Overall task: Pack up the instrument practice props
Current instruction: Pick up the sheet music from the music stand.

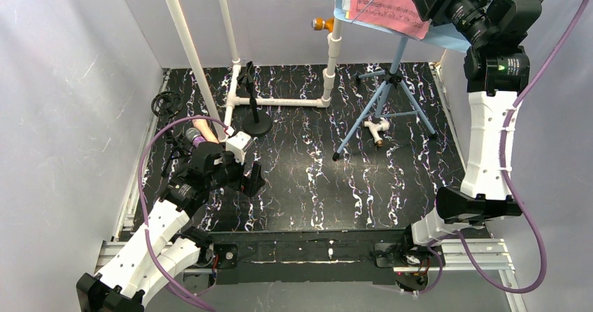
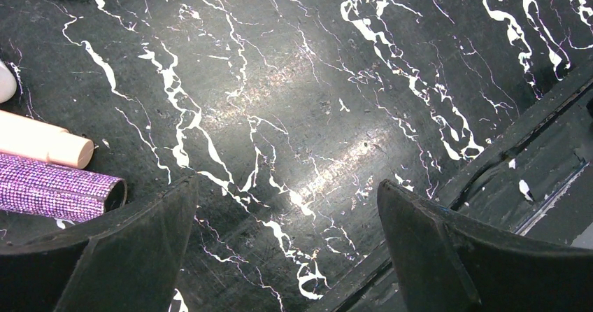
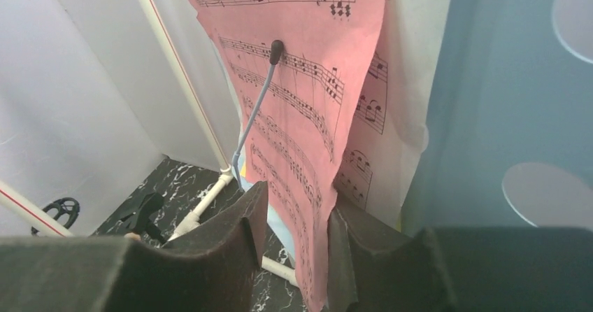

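1. Left of the white pipe frame [image 1: 280, 103], a grey wall closes in the black marbled mat [image 1: 315, 186]. A coil of black cable [image 1: 165, 103] lies in that far corner, so only a narrow strip is left between wall and frame.
2. On the mat beside the frame's slanted left upright, the pink microphone [image 1: 203, 126] and the glittery purple microphone [image 1: 196, 138] lie side by side.
3. On the near side of the frame's base bar, the left gripper [image 2: 287, 186] hovers low over bare mat with its jaws spread wide and nothing between them. In its wrist view both microphone ends lie outside the finger on the view's left. The purple one is closest to that finger; whether they touch cannot be told.
4. The round-base mic mount [image 1: 259, 125] stands upright just on the near side of the base bar, by the frame's left corner.
5. From the base bar down to the mat's near edge, the middle of the mat is open room.
6. Right of the frame, the stand's tripod legs [image 1: 386, 109] splay over the mat, with a small white pipe fitting [image 1: 377, 127] lying between them.
7. High up, right of the frame's right upright, the light-blue music rack [image 3: 489, 116] carries the pink page [image 3: 294, 116] over a white page [image 3: 391, 116], with a thin page-holder arm [image 3: 257, 105] lying across the pink one.
8. The right gripper [image 3: 294, 214] straddles the pink page's right edge, near its lower corner, with its jaws partly apart. A sliver of room shows between paper and one finger; contact with the other cannot be told.
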Robot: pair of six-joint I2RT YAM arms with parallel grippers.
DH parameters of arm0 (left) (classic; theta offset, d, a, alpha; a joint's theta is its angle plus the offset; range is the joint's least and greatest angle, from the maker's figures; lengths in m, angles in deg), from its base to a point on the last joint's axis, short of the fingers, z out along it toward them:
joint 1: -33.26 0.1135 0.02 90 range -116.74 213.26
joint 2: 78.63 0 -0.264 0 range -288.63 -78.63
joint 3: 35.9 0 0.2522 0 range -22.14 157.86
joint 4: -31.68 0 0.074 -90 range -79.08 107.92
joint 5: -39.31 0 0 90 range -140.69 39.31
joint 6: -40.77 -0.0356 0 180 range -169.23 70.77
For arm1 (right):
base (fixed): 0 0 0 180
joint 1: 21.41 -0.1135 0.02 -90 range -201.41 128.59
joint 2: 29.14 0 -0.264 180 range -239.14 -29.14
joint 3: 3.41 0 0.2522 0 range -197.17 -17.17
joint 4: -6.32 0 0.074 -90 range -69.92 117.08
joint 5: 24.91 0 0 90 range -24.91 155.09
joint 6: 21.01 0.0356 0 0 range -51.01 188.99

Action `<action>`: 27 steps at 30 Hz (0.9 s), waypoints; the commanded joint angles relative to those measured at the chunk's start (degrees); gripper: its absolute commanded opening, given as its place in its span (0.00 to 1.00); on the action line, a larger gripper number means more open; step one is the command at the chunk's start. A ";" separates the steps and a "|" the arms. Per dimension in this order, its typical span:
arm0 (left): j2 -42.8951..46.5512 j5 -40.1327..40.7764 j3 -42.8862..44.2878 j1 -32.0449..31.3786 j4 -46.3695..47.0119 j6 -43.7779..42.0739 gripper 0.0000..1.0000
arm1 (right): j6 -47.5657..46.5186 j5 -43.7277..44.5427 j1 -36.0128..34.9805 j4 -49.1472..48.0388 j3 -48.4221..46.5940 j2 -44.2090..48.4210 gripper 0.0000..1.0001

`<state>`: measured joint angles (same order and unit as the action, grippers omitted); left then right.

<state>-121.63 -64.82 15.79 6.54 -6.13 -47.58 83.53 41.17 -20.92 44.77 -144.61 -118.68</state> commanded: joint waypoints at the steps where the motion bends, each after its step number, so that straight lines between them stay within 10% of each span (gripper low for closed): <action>1: -0.12 0.32 0.83 0.31 -0.81 -0.62 1.00 | -1.85 0.91 -0.40 -4.15 -2.64 -1.28 0.37; 8: 0.15 0.58 0.78 0.35 -0.91 -0.64 1.00 | -4.36 0.93 -1.90 -4.58 -5.44 -1.34 0.01; 21: 0.29 0.60 0.72 0.35 -1.00 -0.51 1.00 | -16.74 18.81 -1.56 -1.83 -17.60 1.74 0.01; 27: 0.29 0.21 0.78 0.35 -0.93 -0.53 1.00 | -15.66 3.85 -1.02 1.73 -21.88 4.10 0.01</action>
<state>-121.72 -64.61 15.79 6.54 -6.18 -47.58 68.52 54.46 -22.34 45.29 -163.60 -117.30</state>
